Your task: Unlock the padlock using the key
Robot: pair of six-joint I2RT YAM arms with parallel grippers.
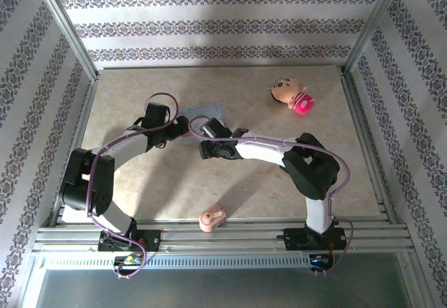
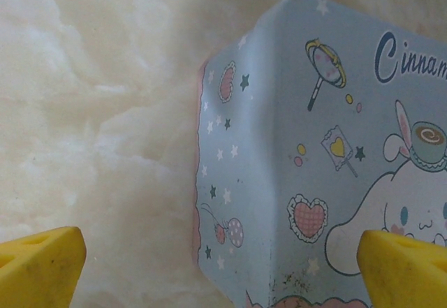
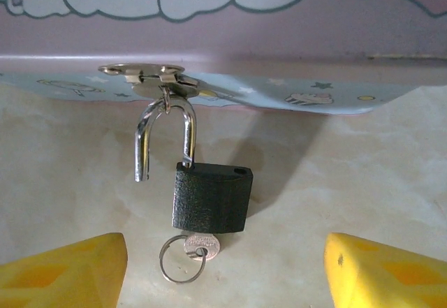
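**Top view.** Nearest the lens, a ribbed aluminium rail (image 1: 223,237) carries the bases of the left arm (image 1: 87,182) and the right arm (image 1: 311,172). Beyond it lies a beige, marble-patterned table (image 1: 140,203), framed by metal posts and by walls papered in grey ornamental stripes. A pink toy lump (image 1: 211,218) sits at the near edge, and a round-headed pink doll (image 1: 293,95) lies far right. Both arms reach to the middle, over a flat pale-blue tin (image 1: 206,111).

**Left wrist view.** Blunt yellow fingertips (image 2: 38,266) occupy the lower corners. The left gripper (image 2: 223,273) stands wide open and holds nothing. Beneath it is the tin's smooth printed lid, with hearts, stars and a white cartoon rabbit. Mottled cream table shows to the left.

**Right wrist view.** The wedge-shaped yellow fingers (image 3: 387,273) of the right gripper (image 3: 223,273) are spread apart and grip nothing. The padlock (image 3: 211,198) lies between them and a little ahead, touching neither. It is a matte black block with a polished silvery shackle (image 3: 142,147) threaded through the tin's metal hasp (image 3: 143,72). One leg of the shackle is free of the body. The key (image 3: 202,245), on a wire ring (image 3: 180,260), sits in the block's underside, on the side nearest the fingers.
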